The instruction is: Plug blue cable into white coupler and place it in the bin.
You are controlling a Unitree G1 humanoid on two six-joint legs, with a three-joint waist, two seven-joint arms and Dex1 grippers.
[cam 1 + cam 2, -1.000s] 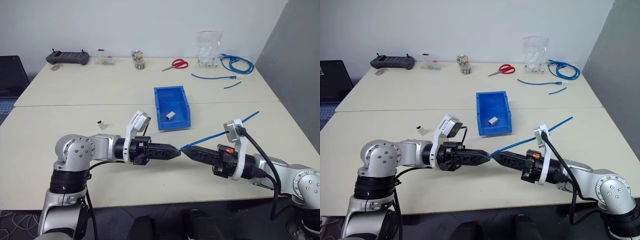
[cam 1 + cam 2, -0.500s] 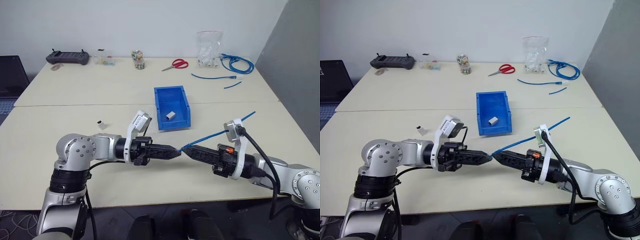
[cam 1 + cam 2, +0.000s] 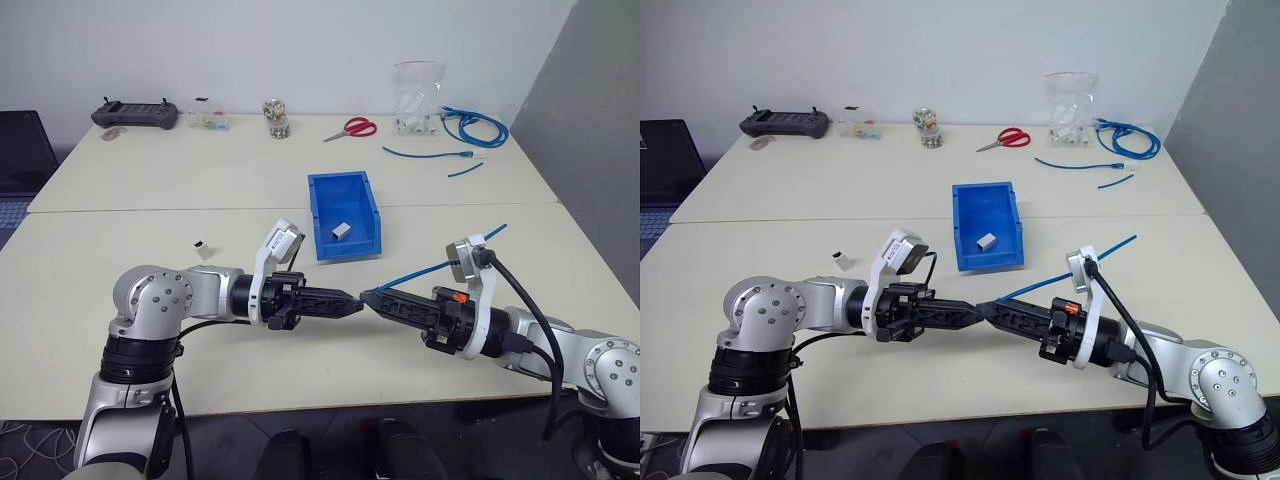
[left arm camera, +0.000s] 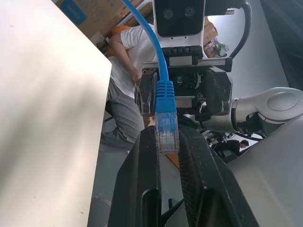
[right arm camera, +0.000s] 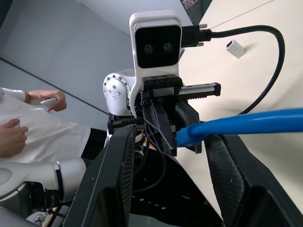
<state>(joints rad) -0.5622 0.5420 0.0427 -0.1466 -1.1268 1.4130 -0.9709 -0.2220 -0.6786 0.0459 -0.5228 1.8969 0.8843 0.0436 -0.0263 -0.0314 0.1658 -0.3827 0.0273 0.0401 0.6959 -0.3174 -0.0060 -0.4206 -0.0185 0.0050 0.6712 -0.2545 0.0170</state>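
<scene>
Just below frame centre, the blue cable [image 3: 430, 268] has its clear plug pinched between the left gripper [image 3: 352, 300] fingers. The right gripper [image 3: 368, 298] fingers stand parted around it. The bin [image 3: 344, 214], centre, holds a white coupler [image 3: 341, 230].

bin [image 3: 345, 213] mid tabletop [image 3: 150, 180] with a coupler [image 3: 340, 230] in it, scissors [image 3: 352, 128] behind, cable coil [image 3: 475, 127] back right

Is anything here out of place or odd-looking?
One thing: a white coupler already lies in the blue bin with no cable in it, while the blue cable hangs in mid-air, its plug pinched by the left gripper. The right gripper is open around it.
</scene>
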